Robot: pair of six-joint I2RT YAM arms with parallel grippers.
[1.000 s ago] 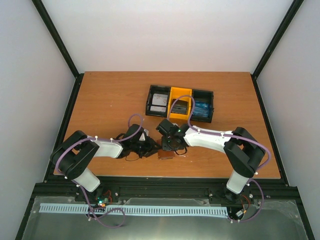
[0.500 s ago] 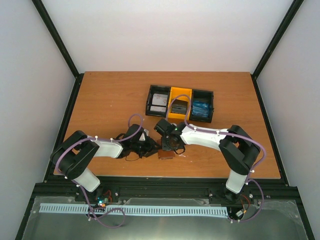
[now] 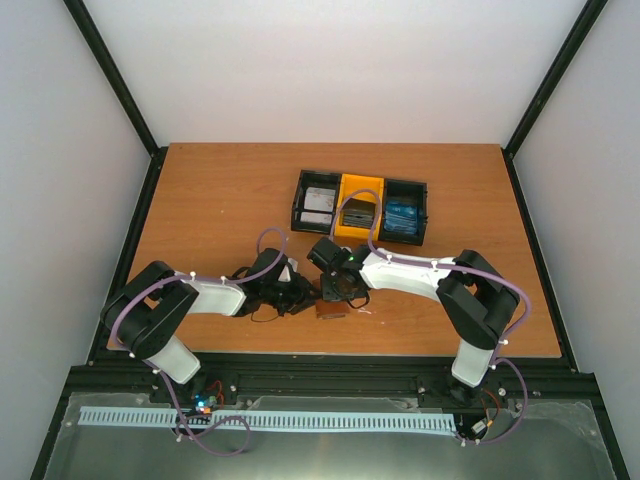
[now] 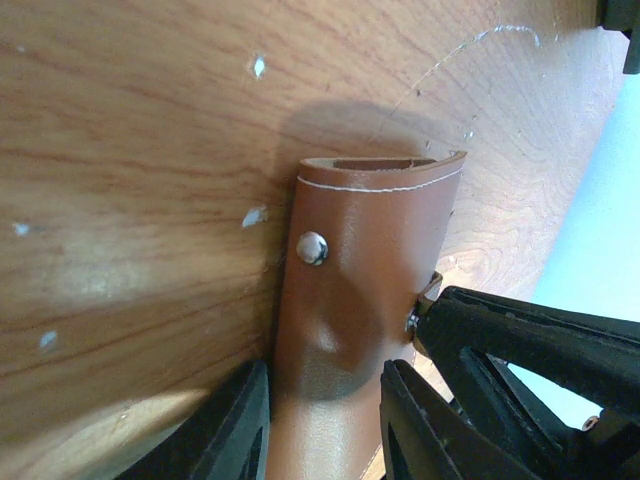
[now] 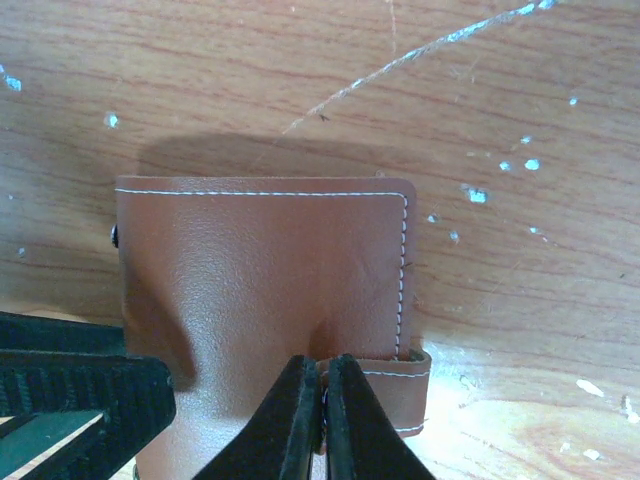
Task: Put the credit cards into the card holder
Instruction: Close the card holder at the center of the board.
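Wooden surface (image 3: pixel 220 200), scuffed and flecked with pale marks. Both arms folded inward, meeting at the near-centre edge: left arm (image 3: pixel 200 295) reaching right, right arm (image 3: pixel 410 275) reaching left

Black-and-yellow tray (image 3: pixel 297 200) sits farther back, centre, well apart from the arms. Three compartments. Credit cards lie inside: whitish ones (image 3: pixel 319 205) in the left black bay, dark ones (image 3: pixel 359 213) in the yellow middle bay, blue ones (image 3: pixel 403 216) in the right black bay

Card holder (image 3: pixel 331 311): brown, folded closed, on the surface between the two wrists. White stitching along its edges, metal snap stud (image 4: pixel 312 247) on one face

Left gripper (image 4: pixel 325 385): part-spread, one finger on each side of the card holder, grasping it across its width

Right gripper (image 5: pixel 322 385): clenched, fingers pressed together, tips against the brown cover next to its strap, leather dimpled there. Cannot tell whether any leaf is pinched between them
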